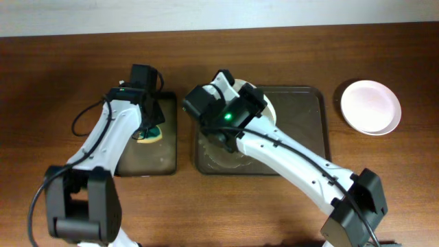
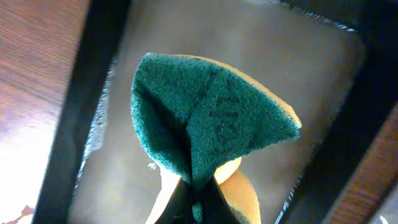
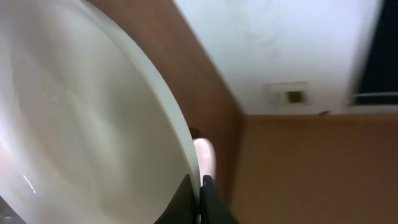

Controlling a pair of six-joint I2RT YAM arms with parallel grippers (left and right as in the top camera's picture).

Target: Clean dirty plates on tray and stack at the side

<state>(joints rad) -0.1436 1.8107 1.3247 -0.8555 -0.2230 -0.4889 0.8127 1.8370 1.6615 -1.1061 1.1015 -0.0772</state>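
My right gripper (image 1: 248,100) is shut on the rim of a white plate (image 1: 269,110) and holds it tilted on edge over the dark brown tray (image 1: 319,127). In the right wrist view the fingers (image 3: 200,190) pinch the plate's rim (image 3: 93,124). A second plate (image 1: 371,106) lies flat on the table to the right of the tray. Some water seems to lie in the tray's near left part, mostly under my arm. My left gripper (image 1: 147,126) is shut on a folded green and yellow sponge (image 2: 205,124).
The sponge (image 1: 148,135) hangs over a smaller black tray (image 1: 168,159) with a wet floor, left of the brown tray. The black tray's rim (image 2: 81,124) shows in the left wrist view. My right arm crosses the brown tray's near side.
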